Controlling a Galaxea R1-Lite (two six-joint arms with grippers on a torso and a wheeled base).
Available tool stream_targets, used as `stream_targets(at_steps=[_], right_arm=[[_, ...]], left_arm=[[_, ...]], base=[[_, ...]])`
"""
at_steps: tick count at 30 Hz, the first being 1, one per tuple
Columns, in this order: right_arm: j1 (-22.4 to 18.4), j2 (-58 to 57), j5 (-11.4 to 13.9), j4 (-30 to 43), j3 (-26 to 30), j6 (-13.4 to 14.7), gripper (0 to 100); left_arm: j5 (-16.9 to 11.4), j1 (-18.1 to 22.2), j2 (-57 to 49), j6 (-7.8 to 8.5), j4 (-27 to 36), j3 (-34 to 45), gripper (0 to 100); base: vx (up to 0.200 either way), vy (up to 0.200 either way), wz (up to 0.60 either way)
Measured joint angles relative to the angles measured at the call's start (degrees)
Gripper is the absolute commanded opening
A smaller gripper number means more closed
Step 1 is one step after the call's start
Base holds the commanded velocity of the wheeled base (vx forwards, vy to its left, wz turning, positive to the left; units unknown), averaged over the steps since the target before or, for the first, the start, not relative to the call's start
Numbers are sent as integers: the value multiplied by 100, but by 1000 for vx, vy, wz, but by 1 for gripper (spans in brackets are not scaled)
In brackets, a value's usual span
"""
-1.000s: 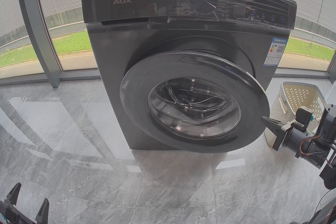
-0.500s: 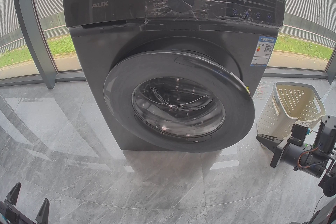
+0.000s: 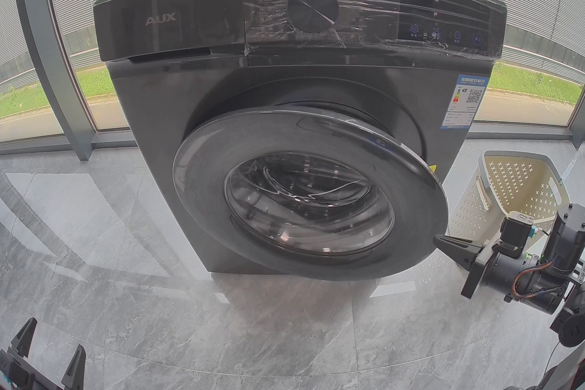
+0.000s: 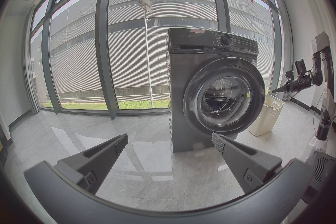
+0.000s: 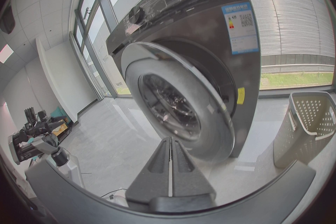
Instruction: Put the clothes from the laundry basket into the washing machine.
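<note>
Right gripper [image 3: 443, 242]: both fingers pressed flat together, nothing between them. Right wrist view confirms only a thin seam at the tips [image 5: 170, 142].

Just ahead of the right gripper's tip: the free edge of the round glass-windowed door [image 3: 244, 135] of the dark grey front-loading washing machine [image 3: 183, 92]. Door ajar, with the edge nearest this gripper swung out from the machine front. A dark gap shows behind that edge in the right wrist view [image 5: 213, 95]. Tip and door rim are very close; contact cannot be told.

Beyond and slightly to the right of the right gripper: the cream perforated plastic laundry basket [image 3: 469, 208], upright on the grey marble floor [image 3: 183, 300], just beside the machine's right flank. The right arm covers the lower part of the basket's inside, so I cannot tell what it contains. Its visible walls show perforations.

Left gripper [image 3: 53, 336]: fingers spread wide, holding nothing, well above the floor. Well ahead of it and to its right stands the washing machine [image 4: 182, 95], with a broad stretch of floor between. The basket [image 4: 266, 116] lies farther off, past the machine, and the right gripper [image 4: 276, 90] is level with the door's far rim.

Behind the machine: a tall glazed window wall [image 3: 61, 44].
</note>
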Motion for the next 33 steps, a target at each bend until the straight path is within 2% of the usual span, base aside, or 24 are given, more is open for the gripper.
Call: stream_targets(at_steps=[6,11,15,19,24,29,33], right_arm=[[-88,334,-66,-714,-141,71,0],[-364,725,-258,-1559,-205,55,0],[-435,918,-280,-1671,-78,5,0],[-273,995,-168,-1697,223,-66,0],[204,998,44,-1741,667,-191,0],[352,986,73,-1790,736,-216,0],[350,975,66,-1820,549,-205,0]], left_arm=[[6,0,0,-2,2,0,100],[9,0,0,-2,2,0,100],[9,-2,0,1,5,0,100],[5,-2,0,4,6,0,100],[2,0,0,-10,5,0,100],[2,0,0,-18,5,0,100],[0,0,0,-24,5,0,100]], base=[[0,0,0],[0,0,0],[0,0,0],[0,0,0],[80,0,0],[200,0,0],[200,0,0]])
